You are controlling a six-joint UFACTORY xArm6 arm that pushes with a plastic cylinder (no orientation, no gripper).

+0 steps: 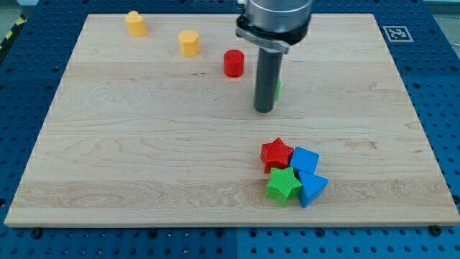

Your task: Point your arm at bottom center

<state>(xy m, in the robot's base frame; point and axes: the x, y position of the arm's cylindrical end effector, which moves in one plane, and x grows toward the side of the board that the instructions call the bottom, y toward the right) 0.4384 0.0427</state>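
Note:
My tip (264, 110) rests on the wooden board (144, 144) a little above the view's centre, below the arm's grey body at the view's top. A green block (278, 88) peeks out just behind the rod on its right, mostly hidden. A red cylinder (233, 63) stands up and to the left of the tip. A cluster lies below the tip toward the view's bottom: a red star (277, 154), a blue block (305, 159), a green star (284, 185) and a blue triangular block (312, 188), all touching.
Two yellow blocks stand near the view's top left: one (135, 23) near the board's top edge, one (189, 43) to its right. A fiducial marker (396, 32) sits on the blue perforated table (438, 108) off the board's top right corner.

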